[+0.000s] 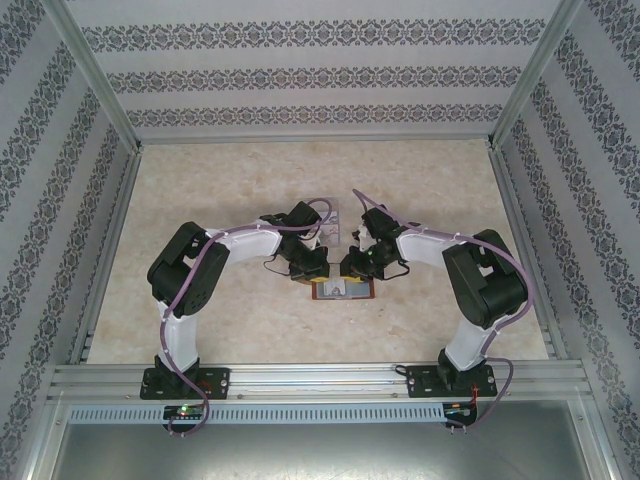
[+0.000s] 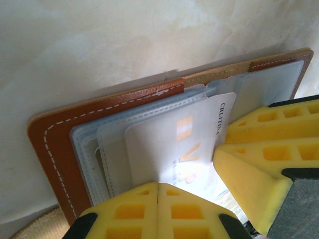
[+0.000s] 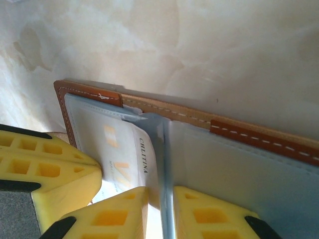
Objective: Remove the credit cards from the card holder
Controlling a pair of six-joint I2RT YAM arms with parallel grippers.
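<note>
1. Nearest the lens in the left wrist view: left gripper [image 2: 158, 186], yellow fingers clenched together with nothing seen between them. Sat at the near edge of a whitish credit card [image 2: 164, 144] with orange lettering. Could not tell whether the tips pressed on it.
2. Nearest the lens in the right wrist view: right gripper [image 3: 160, 190], closing on a thin blue-grey pocket leaf [image 3: 164, 149] of the card holder [image 3: 239, 130], edge-on between the pads but not yet gripped.
3. Credit card: lay face up, not yet out of its translucent pocket, on the side nearer the left gripper and just beside that leaf. More pockets layered beneath; could not tell whether they held further cards.
4. Card holder: reddish-brown leather with white stitching, spread open and flat on the pale marbled table [image 1: 250, 180], between the two arms in the overhead view.
5. Step in hand, as judged: freeing the top card. Probably called for getting the right grip firm on the leaf as an anchor, so the holder would not drag along.
6. Probably best to open the left fingers, take the card's exposed edge, and draw it straight out of the pocket's mouth, low and slow. A tilt could have jammed the corners or bent the plastic.
7. Risk noted: both grippers crowded close over the holder, leaving little room for the pull.
</note>
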